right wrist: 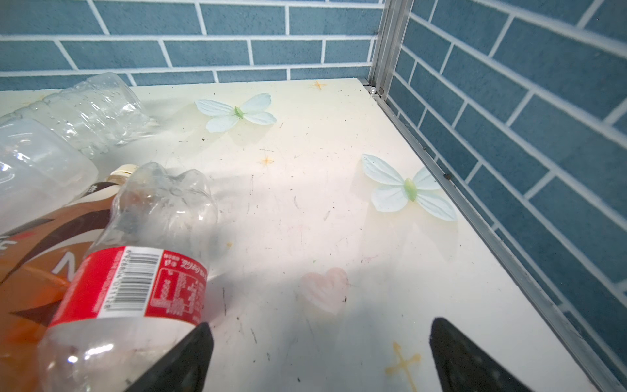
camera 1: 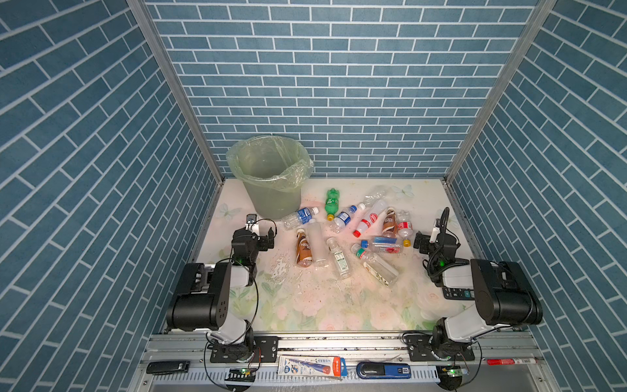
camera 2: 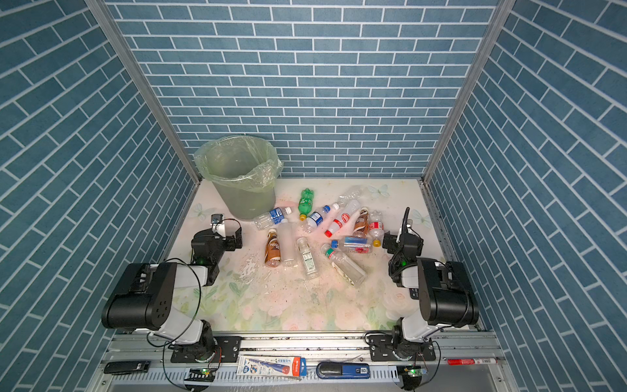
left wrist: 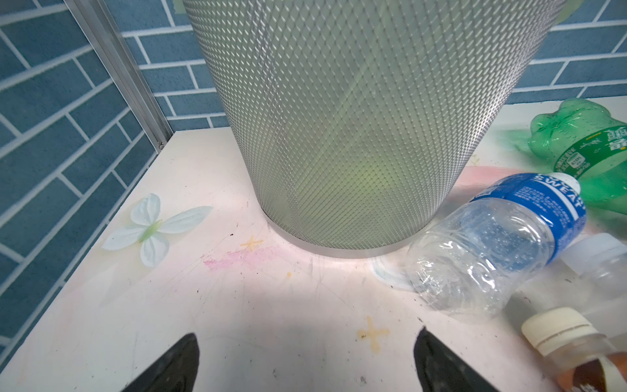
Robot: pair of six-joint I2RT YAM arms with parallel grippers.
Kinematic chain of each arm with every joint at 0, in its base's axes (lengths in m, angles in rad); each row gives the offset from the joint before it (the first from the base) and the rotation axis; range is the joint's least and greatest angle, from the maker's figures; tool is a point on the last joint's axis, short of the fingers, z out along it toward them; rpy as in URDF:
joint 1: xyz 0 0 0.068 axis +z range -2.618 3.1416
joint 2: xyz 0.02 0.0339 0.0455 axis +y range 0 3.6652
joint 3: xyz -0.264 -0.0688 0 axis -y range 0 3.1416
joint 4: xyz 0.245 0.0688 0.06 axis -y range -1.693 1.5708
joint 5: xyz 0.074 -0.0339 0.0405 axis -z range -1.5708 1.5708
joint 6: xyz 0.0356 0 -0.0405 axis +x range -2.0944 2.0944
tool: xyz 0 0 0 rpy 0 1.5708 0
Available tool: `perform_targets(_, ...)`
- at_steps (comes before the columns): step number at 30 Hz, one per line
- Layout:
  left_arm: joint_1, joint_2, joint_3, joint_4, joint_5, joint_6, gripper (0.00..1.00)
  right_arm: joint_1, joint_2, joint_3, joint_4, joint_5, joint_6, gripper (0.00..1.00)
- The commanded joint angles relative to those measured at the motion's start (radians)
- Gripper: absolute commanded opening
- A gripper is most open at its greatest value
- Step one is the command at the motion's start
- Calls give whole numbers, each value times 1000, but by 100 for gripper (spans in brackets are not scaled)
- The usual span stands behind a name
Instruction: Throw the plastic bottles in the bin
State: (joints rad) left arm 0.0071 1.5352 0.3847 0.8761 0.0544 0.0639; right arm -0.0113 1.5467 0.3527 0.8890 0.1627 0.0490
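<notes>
Taking the floral tabletop (camera 1: 339, 305) as a clock face in both top views, with twelve at the back wall, the bin (camera 1: 271, 200) stood upright at eleven. Its crinkly pale green bag (camera 1: 300, 169) was folded over the rim. The plastic bottles (camera 1: 344, 217) lay on their sides outside it, strewn from the bin's foot across the centre toward two. A blue-labelled Pocari Sweat bottle (left wrist: 529, 234) lay just beside the bin's base; whether it touched could not be told. A green bottle (camera 1: 332, 202) lay at two o'clock of that bottle. A brown Nescafé bottle (camera 1: 303, 249) lay at its six, side by side with a frosted bottle (camera 1: 317, 244). At the three o'clock edge of the heap, a red-labelled bottle with a yellow cap (camera 1: 404, 229) lay against a second brown bottle (camera 1: 390, 222).

The left gripper (left wrist: 305, 359) sat at nine, near the bin's seven o'clock side. Its jaws were spread wide with only bare table between them, and it faced the bin wall. The right gripper (right wrist: 320, 339) sat at three, jaws likewise spread and gripping nothing. One black fingertip (right wrist: 183, 359) overlapped the red-labelled bottle in the right wrist view, though contact could not be told. A black calculator (camera 1: 458, 293) lay at four, partly hidden beneath the right arm (camera 1: 502, 292).
</notes>
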Motion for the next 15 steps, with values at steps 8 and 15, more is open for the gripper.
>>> perform_targets(8,-2,-132,22,-163,-124,-43,99,5,-58,3,11,42,19,99)
perform_targets(15,-4,-411,47,-544,-328,-260,99,13,-303,-20,-158,231,89,99)
